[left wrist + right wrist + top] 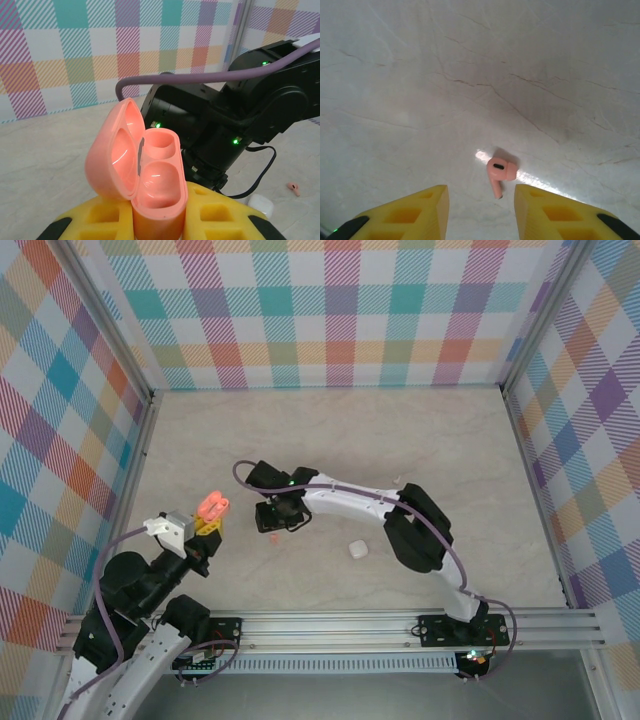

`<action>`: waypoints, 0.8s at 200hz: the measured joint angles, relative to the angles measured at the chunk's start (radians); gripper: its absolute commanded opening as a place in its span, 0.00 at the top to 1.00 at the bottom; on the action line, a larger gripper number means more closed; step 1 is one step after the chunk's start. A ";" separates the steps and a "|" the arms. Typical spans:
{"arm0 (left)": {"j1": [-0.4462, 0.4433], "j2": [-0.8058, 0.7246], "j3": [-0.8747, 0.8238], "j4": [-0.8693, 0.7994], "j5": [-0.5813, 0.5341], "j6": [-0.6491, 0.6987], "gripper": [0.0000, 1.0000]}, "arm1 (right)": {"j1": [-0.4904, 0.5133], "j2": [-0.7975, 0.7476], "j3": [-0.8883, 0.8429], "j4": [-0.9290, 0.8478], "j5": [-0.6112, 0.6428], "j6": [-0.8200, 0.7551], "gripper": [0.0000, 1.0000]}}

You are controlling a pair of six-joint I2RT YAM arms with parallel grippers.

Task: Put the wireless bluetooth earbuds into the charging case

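My left gripper (208,526) is shut on the base of a salmon-pink charging case (156,186). The case stands upright between the yellow fingers (102,216) with its lid swung open to the left, and both wells look bare. The case (212,506) is held up at the table's near left. A salmon-pink earbud (500,172) lies on the marble table, stem toward the camera. My right gripper (481,202) hangs just above it, open, one finger on each side, touching nothing. From above, the same earbud (274,537) sits just below the right gripper (281,518).
A small white closed case (356,549) rests on the table right of the earbud, also seen low on the right as a white case (261,204). The right arm's black wrist (225,125) is close behind the pink case. Plaid walls (330,310) enclose the table.
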 measured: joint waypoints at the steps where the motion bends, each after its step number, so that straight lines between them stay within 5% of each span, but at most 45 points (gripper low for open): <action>1: 0.000 0.000 0.001 -0.001 -0.001 0.000 0.83 | 0.000 0.002 0.002 -0.003 0.002 0.000 0.58; 160: 0.000 -0.001 0.007 -0.035 -0.001 0.008 0.80 | 0.021 0.103 0.056 -0.081 0.000 -0.022 0.51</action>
